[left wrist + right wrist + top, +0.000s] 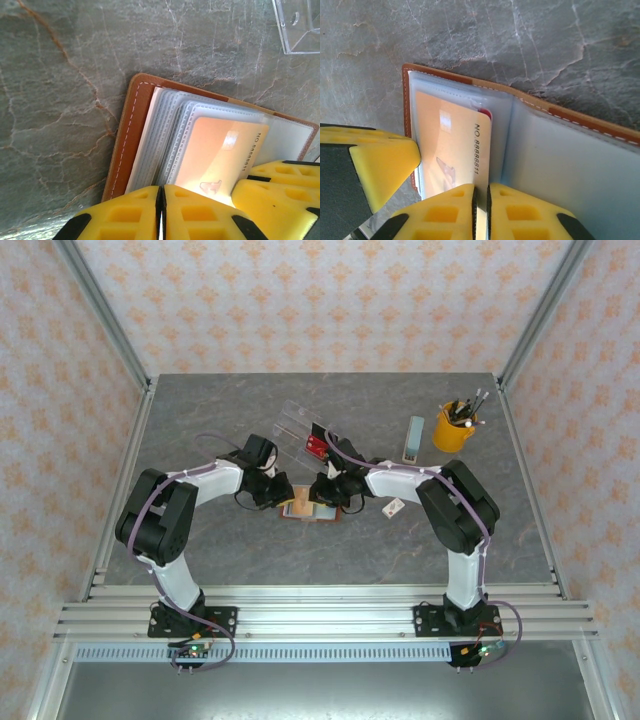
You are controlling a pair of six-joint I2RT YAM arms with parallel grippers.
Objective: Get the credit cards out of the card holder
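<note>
Your left fingers (125, 215) are pressed together, with only a hairline dark seam between the yellow pads. They sit at the near edge of the clear sleeves, and you cannot tell whether a sleeve is caught in that seam. Your right fingers (520, 215) are closed to a thin slit as well. The printed edge of the tan card (215, 155) runs straight into that slit, so they appear to pinch the card at that corner. The two pairs sit just beside each other at the card's near end.

The tan card is orange-brown and glossy, with a small pale square patch, a little animal figure and a number printed along one edge. It lies on top of the stack of sleeves. Behind it, in the right wrist view, a sliver of a red card (486, 114) peeks out at the far end.

The card holder (127, 135) lies open like a book, flat on the table (60, 75) midway between your arms. It is brown leather with pale stitching along the rim, a fan of frosted sleeves on one leaf and blue-grey lining on the other.

Farther out, a clear tray (290, 425) stands apart from the holder, with something red at its right end. A white tag (393, 507) lies to the right of the holder. At the far right are a pale oblong piece (414, 438) and a yellow cup (452, 430) of pens.
</note>
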